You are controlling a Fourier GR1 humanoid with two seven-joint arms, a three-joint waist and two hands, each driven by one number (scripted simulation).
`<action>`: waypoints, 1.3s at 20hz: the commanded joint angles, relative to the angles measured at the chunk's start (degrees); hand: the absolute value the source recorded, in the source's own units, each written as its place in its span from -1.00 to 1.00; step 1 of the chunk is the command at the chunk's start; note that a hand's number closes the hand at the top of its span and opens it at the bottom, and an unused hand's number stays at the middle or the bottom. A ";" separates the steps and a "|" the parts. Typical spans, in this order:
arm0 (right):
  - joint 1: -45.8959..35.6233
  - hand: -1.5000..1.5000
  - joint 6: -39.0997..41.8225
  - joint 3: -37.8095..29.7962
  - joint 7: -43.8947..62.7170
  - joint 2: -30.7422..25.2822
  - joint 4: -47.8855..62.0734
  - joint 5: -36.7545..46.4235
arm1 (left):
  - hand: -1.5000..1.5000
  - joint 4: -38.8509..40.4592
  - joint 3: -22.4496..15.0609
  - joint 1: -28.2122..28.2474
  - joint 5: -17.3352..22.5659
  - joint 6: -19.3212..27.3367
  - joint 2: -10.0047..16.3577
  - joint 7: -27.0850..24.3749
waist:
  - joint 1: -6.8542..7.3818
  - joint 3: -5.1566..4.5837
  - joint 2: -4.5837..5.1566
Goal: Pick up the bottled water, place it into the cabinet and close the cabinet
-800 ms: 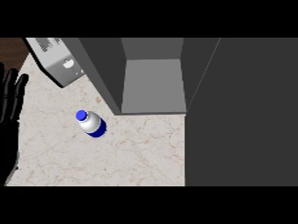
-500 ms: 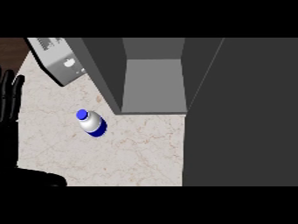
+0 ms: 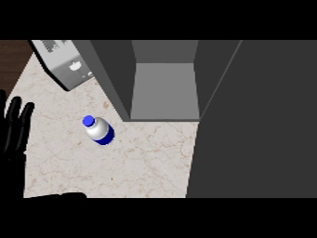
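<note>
The bottled water [image 3: 98, 130], white with a blue cap and blue base, stands upright on the marble counter [image 3: 120, 169], just left of the cabinet's front. The cabinet [image 3: 164, 88] stands open and its grey inside holds nothing. Its dark door [image 3: 264, 121] is swung out and fills the right side of the view. My left hand [image 3: 6, 132] rests open at the left edge, fingers up, well apart from the bottle. A black shape [image 3: 56, 195] pokes in at the lower edge; it may be my right hand, and too little of it shows to be sure.
A grey appliance [image 3: 63, 65] sits at the counter's back left, beside the cabinet's left wall. Dark wood floor [image 3: 3, 60] shows beyond the counter's left edge. The open door walls off the counter's right side.
The black shape at the lower edge has come into view and spread to the right. Bottle and cabinet have not moved; the left hand now sits lower in the view.
</note>
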 commanded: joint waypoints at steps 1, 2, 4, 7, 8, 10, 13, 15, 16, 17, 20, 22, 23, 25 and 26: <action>1.70 -1.00 -0.83 5.07 2.95 1.14 -3.90 2.67 | -1.00 -3.18 -0.16 -0.24 -0.27 1.46 -0.32 4.61 | -0.13 -0.01 0.08; -1.04 -1.00 -0.53 2.31 7.18 0.06 -5.88 0.96 | -1.00 -3.59 0.46 0.24 0.01 0.97 0.33 5.28 | -0.05 -0.01 0.10; 3.21 -1.00 2.23 -1.48 0.77 -1.62 -4.28 -3.96 | -1.00 -4.86 -3.55 1.53 -3.61 3.91 -0.59 6.16 | -0.14 0.03 0.10; 3.29 -1.00 -2.14 8.92 2.93 1.37 -4.86 7.18 | -1.00 -4.70 -0.15 4.83 0.91 0.41 0.13 4.20 | -0.05 -0.02 0.06; -1.66 -1.00 -3.06 7.40 4.44 2.81 -2.58 5.43 | -1.00 -0.89 0.60 4.68 2.09 -0.49 -0.26 1.34 | 0.05 -0.03 0.12; -1.09 -1.00 -3.59 8.77 8.56 2.22 -6.51 6.23 | -1.00 -7.14 -6.85 3.72 -5.62 6.67 -0.58 9.68 | -0.04 0.00 0.08; -2.82 -1.00 -5.37 11.26 12.58 3.07 -7.98 8.15 | -1.00 -1.23 -1.42 -0.17 -3.97 3.06 1.24 8.47 | -0.24 -0.03 0.13; -1.14 -1.00 -7.37 16.84 13.33 3.27 -9.54 12.57 | -1.00 -1.38 -3.87 -0.02 -6.33 3.93 0.53 9.75 | -0.38 -0.03 0.04; 2.69 -1.00 -4.89 13.46 9.95 0.09 -11.51 8.10 | -1.00 -2.07 -3.97 6.46 -5.31 1.91 0.95 5.05 | -0.30 -0.02 -0.03; 2.11 -1.00 -6.21 14.50 7.62 1.15 -8.31 9.94 | -1.00 1.26 -0.36 1.94 -2.99 1.18 2.30 6.84 | -0.44 -0.02 0.05; -1.35 -1.00 -7.49 15.17 8.30 2.01 -5.84 10.68 | -1.00 6.71 0.92 2.02 -1.86 0.56 1.48 1.75 | -0.28 -0.05 0.12; -3.98 -1.00 -8.68 14.39 13.45 2.07 -8.55 11.14 | -1.00 9.07 -0.26 1.05 -3.33 1.42 0.46 1.19 | -0.26 -0.06 0.12; -1.45 -1.00 -7.38 14.11 15.41 -0.48 -13.69 9.04 | -1.00 5.43 -1.37 5.36 -4.01 1.29 0.66 1.76 | -0.22 -0.05 0.00; -4.46 -1.00 -8.26 13.62 12.75 0.65 -8.04 9.16 | -1.00 15.20 1.41 -2.35 -2.52 2.29 -0.44 -0.05 | -0.50 -0.04 0.16; -4.05 -1.00 -9.16 14.85 12.50 0.72 -7.42 11.21 | -1.00 13.25 -0.59 2.19 -5.12 2.70 -0.57 -1.26 | -0.30 -0.04 0.08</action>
